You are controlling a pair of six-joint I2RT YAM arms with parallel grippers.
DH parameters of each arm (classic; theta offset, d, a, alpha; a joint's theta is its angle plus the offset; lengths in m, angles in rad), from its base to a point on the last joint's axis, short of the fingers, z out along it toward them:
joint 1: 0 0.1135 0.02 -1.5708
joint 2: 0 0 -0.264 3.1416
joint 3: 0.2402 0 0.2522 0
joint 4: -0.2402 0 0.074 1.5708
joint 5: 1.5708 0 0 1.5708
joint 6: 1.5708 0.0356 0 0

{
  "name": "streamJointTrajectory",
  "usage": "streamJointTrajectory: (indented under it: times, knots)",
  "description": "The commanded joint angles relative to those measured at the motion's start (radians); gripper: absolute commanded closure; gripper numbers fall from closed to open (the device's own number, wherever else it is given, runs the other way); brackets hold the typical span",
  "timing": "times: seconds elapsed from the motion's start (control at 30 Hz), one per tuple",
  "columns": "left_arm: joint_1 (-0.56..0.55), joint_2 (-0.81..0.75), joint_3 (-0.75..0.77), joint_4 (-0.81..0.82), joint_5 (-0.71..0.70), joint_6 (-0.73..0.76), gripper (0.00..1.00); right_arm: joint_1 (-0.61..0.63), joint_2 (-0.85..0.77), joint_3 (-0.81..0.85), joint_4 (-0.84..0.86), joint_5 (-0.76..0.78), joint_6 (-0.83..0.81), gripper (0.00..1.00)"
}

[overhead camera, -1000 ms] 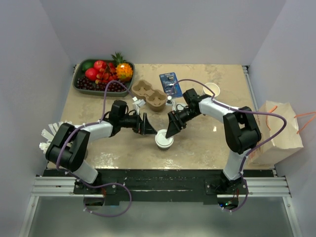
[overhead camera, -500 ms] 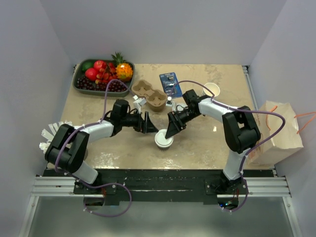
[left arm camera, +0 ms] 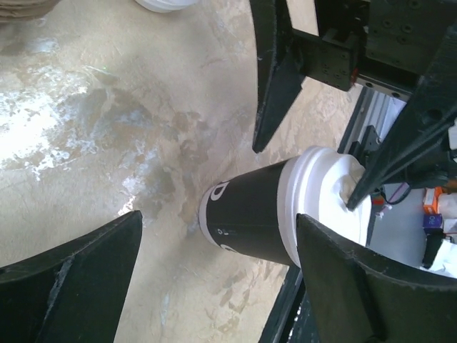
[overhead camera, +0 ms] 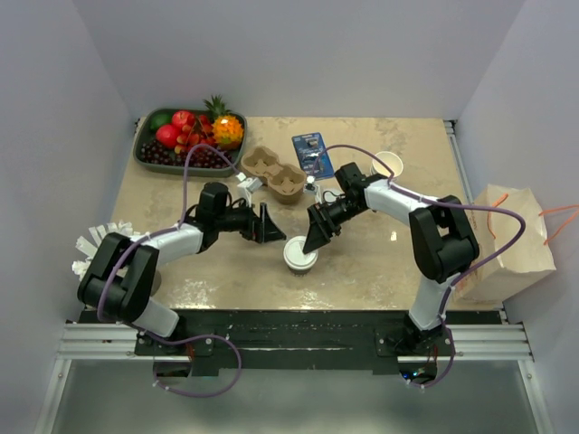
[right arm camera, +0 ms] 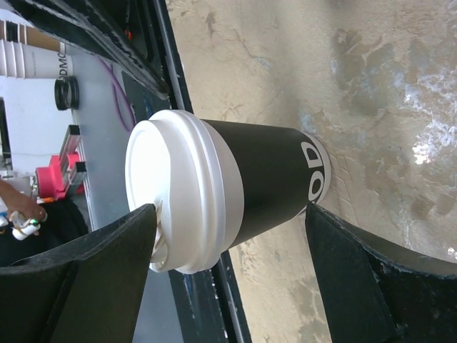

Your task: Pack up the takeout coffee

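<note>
left pincer (overhead camera: 274, 228), right pincer (overhead camera: 312, 233) — flanking takeout coffee (overhead camera: 300, 254)

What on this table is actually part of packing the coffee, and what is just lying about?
Part of the job: lidded coffee cup, pulp cup carrier, paper bag beside the table, left gripper, right gripper, both open beside it.
Lying about, untouched: fruit tray, blue packet, lidless cup.
</note>
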Motion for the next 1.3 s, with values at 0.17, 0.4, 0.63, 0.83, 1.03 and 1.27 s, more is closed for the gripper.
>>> streamJointTrajectory:
  times: [0.17,0.4,0.63,0.83,1.03,1.27]
  knots:
    - [0.008,-0.077,-0.08,0.088,0.186,0.029,0.07,0.005,-0.029,0.014,0.0,-0.004,-0.063,0.13]
    - [-0.043,-0.06,-0.068,0.064,0.181,0.094,0.07,0.005,-0.023,0.0,0.038,0.008,-0.022,0.14]
    - [-0.064,-0.017,-0.062,0.097,0.149,0.068,0.07,0.005,-0.01,-0.012,0.067,0.016,-0.003,0.14]
    - [-0.038,0.098,-0.072,0.115,0.129,-0.014,0.08,0.007,-0.009,-0.05,0.06,0.02,-0.029,0.16]
    - [-0.031,0.165,-0.08,0.142,0.132,-0.021,0.09,-0.003,-0.012,-0.133,0.085,-0.012,-0.1,0.19]
    - [-0.032,0.213,-0.055,0.103,0.086,0.005,0.09,-0.01,0.008,-0.153,0.119,-0.01,-0.095,0.2]
